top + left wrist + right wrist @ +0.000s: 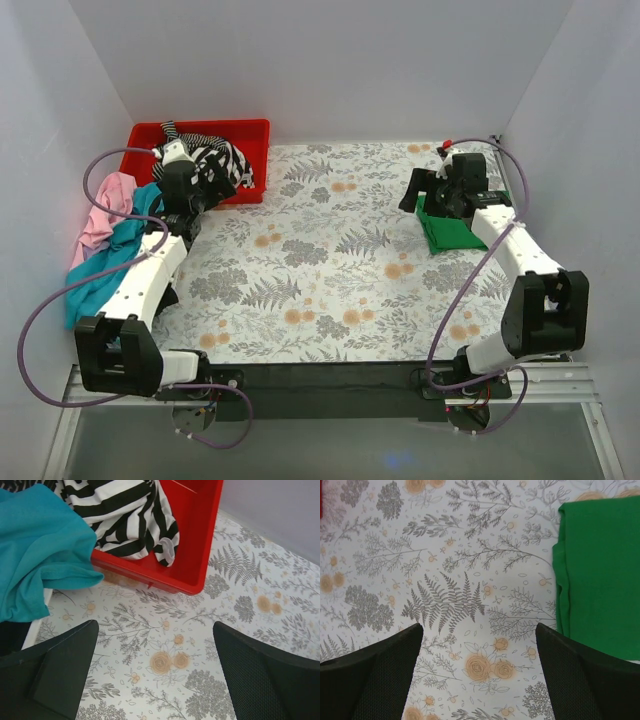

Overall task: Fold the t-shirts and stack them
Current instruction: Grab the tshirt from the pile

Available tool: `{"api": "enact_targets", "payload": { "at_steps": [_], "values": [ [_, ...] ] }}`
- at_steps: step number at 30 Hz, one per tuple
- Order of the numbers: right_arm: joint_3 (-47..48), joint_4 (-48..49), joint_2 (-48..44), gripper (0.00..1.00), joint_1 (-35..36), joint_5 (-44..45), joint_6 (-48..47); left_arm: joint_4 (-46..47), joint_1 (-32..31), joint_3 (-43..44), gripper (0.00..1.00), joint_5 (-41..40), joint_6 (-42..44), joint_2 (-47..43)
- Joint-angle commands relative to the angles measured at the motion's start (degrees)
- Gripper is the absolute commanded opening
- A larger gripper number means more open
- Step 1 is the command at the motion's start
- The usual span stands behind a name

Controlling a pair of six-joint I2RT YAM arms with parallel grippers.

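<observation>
Top external view puts the t-shirts in 2 places. At the left edge of the desk lies a loose heap, with a teal shirt hanging over the side and a pink shirt above it. Next to the heap, a striped shirt lies inside the red bin. At the right side, 1 green shirt lies folded flat.

The left hand hovers over bare desk just beside the bin's corner. Its fingers are spread wide and it grasps nothing, and the teal cloth lies near its left finger. The right hand is also spread and empty, with the green shirt's folded edge near its right finger.

These shirts look light, limp and not at all fragile. They will probably sag, bunch and drag neighbours along rather than lift cleanly. The teal one is crumpled and shows no collar, so the best hold is likely a pinch on its exposed lower edge. From there it could be drawn onto open desk and spread before any fold.
</observation>
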Motion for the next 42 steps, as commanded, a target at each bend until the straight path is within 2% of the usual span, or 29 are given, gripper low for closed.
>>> {"api": "enact_targets", "payload": {
  "at_steps": [1,3,8,13,14,19,29,31,36,42],
  "values": [
    [3.1,2.3,3.6,0.99,-0.1,-6.4,-0.7,0.4,0.1,1.2,0.98,-9.3,-0.2,1.0],
    [3.7,2.9,4.4,0.98,0.0,-7.8,-0.9,0.3,0.1,2.4,0.98,-14.6,-2.6,3.1],
    [5.8,3.6,6.9,0.98,-0.1,-10.6,-1.4,-1.3,0.2,5.8,0.98,-16.8,0.7,9.3],
    [6.4,3.9,8.6,0.98,-0.1,-13.3,-1.3,-8.7,1.8,14.2,0.98,-26.6,-1.1,22.0],
    [6.4,4.1,8.7,0.99,-0.1,-14.1,-1.3,-9.4,2.0,15.2,0.98,-30.9,-1.4,23.4],
    [6.0,4.2,9.4,0.98,0.0,-14.3,-1.5,-15.2,3.4,20.0,0.98,-37.4,-5.4,28.3],
    [6.2,4.6,12.5,0.98,0.0,-16.9,-1.3,-11.2,7.5,16.1,0.97,-39.5,-5.8,21.0],
    [6.4,4.6,13.0,0.99,0.0,-17.7,-1.2,-7.4,8.2,14.5,0.97,-36.4,-3.1,18.6],
    [7.1,4.5,13.2,0.98,-0.1,-17.9,-1.1,-7.6,9.3,14.1,0.96,-35.2,-3.5,19.8],
    [7.1,4.5,12.2,0.99,0.0,-17.8,-1.1,-9.4,10.0,15.4,0.90,-32.7,-5.4,24.4]
  ]
}}
